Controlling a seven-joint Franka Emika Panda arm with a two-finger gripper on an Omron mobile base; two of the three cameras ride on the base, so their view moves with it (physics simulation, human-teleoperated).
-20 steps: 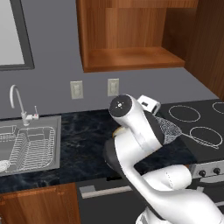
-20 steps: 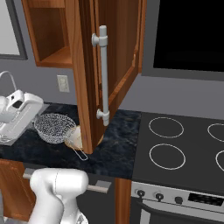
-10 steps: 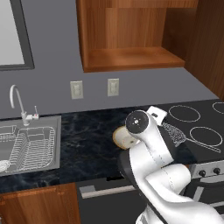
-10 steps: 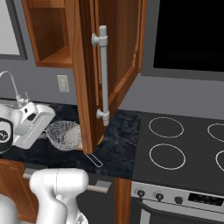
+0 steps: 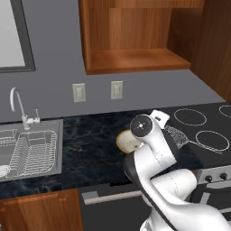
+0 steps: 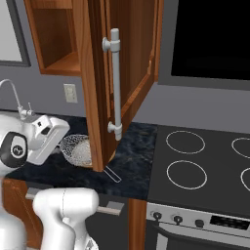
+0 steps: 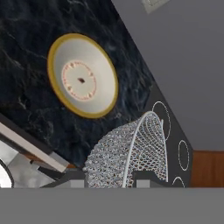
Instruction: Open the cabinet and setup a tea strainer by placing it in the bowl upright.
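Gripper (image 7: pixel 107 177): my fingers are closed on the tea strainer (image 7: pixel 127 155), mesh basket between the tips.
Tea strainer: judged light, thin wire mesh, easily dented; its long handle (image 6: pixel 112 174) is the stiffer hold.
Location: carried above the counter (image 7: pixel 26 96), beside the bowl (image 7: pixel 83 76).
Bowl: lies on the counter, near the stove.
Cabinet (image 6: pixel 127 63): door stands open.
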